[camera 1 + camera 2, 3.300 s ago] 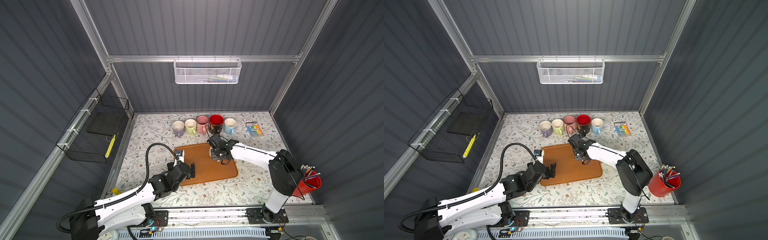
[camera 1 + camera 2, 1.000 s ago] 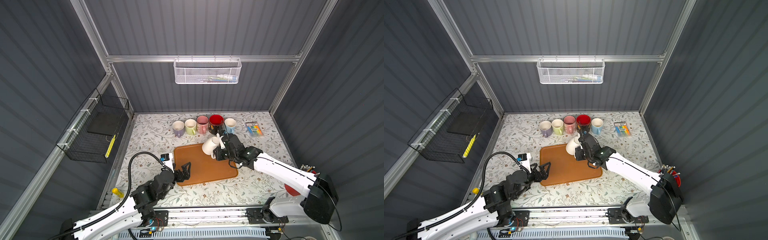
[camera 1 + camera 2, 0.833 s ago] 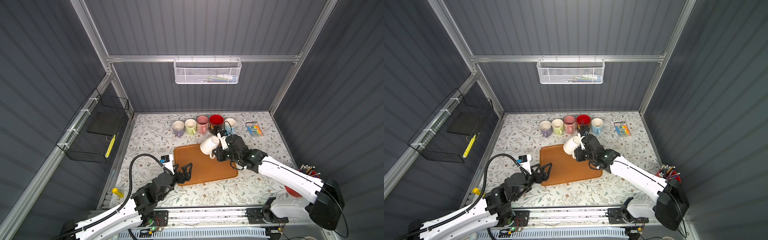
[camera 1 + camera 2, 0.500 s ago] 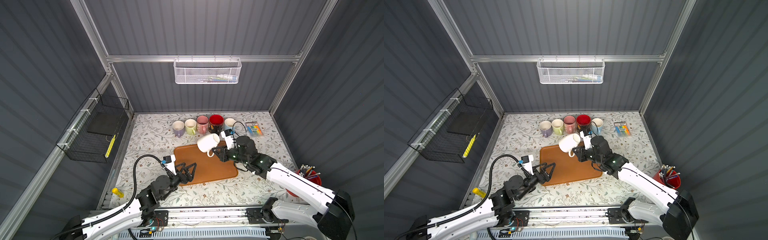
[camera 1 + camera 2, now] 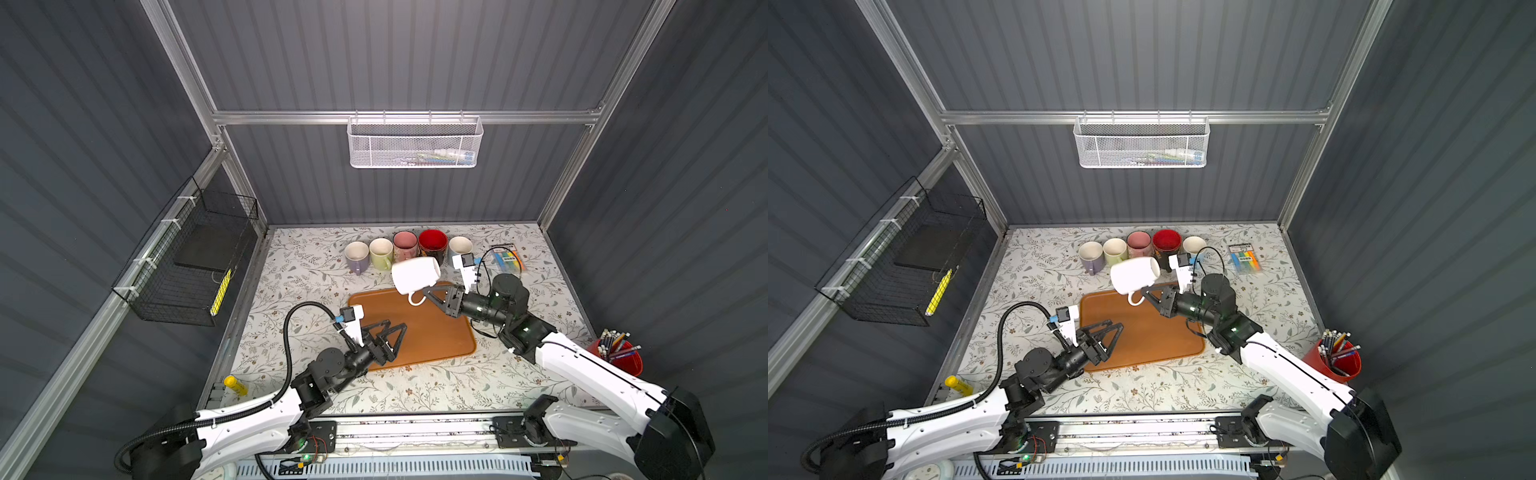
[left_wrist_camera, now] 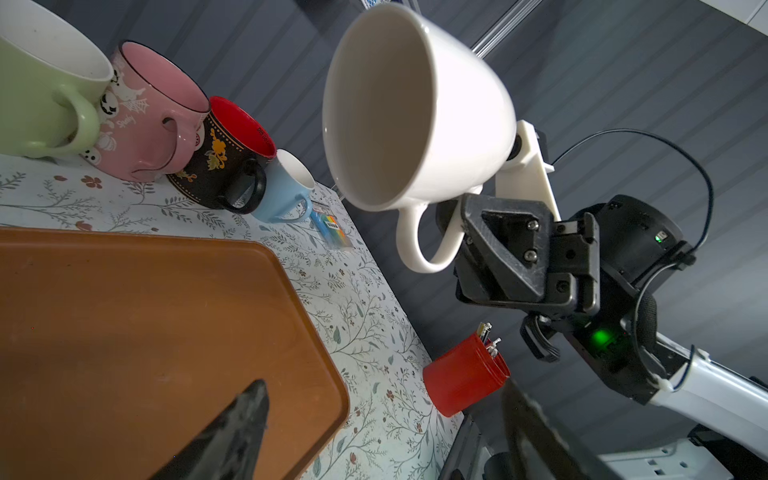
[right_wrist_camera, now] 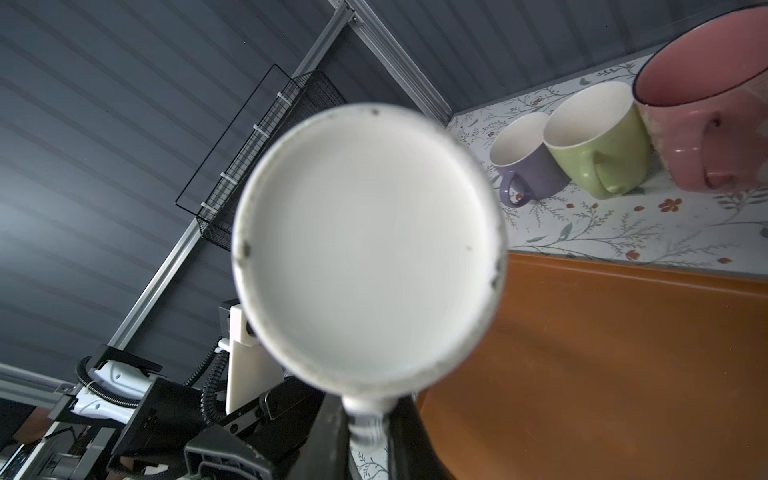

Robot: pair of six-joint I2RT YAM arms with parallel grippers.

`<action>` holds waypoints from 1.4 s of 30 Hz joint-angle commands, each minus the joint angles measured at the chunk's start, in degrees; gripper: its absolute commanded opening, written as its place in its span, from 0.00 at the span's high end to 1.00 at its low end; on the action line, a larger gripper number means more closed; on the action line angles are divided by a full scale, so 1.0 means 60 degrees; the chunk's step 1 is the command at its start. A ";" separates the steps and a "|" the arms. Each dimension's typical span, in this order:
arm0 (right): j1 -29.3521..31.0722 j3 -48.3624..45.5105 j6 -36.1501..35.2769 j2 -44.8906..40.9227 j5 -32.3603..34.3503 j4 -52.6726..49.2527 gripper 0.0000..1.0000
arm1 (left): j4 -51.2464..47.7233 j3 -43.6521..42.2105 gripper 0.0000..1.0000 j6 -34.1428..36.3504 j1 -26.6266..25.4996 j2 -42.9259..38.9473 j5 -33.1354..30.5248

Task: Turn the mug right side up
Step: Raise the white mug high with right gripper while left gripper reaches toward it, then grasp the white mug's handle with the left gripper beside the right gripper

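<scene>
Left wrist view: the white mug (image 6: 415, 108) is seen held in the air on its side. Its mouth is turned toward this camera and its handle hangs downward. The right gripper (image 6: 461, 224) is clamped on the handle loop.

In both top views the mug is placed above the far edge of the orange tray (image 5: 436, 332), just in front of the row of coloured mugs (image 5: 405, 245), and appears to touch neither. The left gripper (image 5: 397, 324) is found well above the near left part of the tray. Its jaws are spread apart, nothing lies between them, and they are aimed up toward the mug.

The mug is judged to be glazed ceramic: rigid, slick, fairly heavy for a pinch on the handle alone, and likely to chip or break if dropped. The handle is judged a sound hold for turning, since the loop keeps the mug from sliding free, though the body may swing about the pinch. A second hold would best be taken on the wall at the rim, with one finger inside and one outside.

In the right wrist view the base and its rough foot ring fill the middle, blurred, and much of the left arm is hidden behind them. The right jaws are seen there only as dark shapes either side of the handle. Pad contact cannot be made out from above. The left fingers are cut off at the picture's edge in the left wrist view. How high the mug hangs over the tray cannot be told.
</scene>
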 commanded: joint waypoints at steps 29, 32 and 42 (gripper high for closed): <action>-0.0418 -0.0615 0.2079 0.1816 -0.2322 0.6104 1.00 | 0.5016 0.1431 0.41 -0.1330 0.1862 0.3780 0.2297; -0.0474 -0.0615 0.2211 0.2004 -0.2440 0.6371 1.00 | 0.5228 0.1582 0.45 -0.1376 0.1964 0.4021 0.2439; -0.0790 -0.0824 0.2732 0.2471 -0.2741 0.7372 1.00 | 0.5313 0.1820 0.55 -0.1478 0.2333 0.4231 0.2788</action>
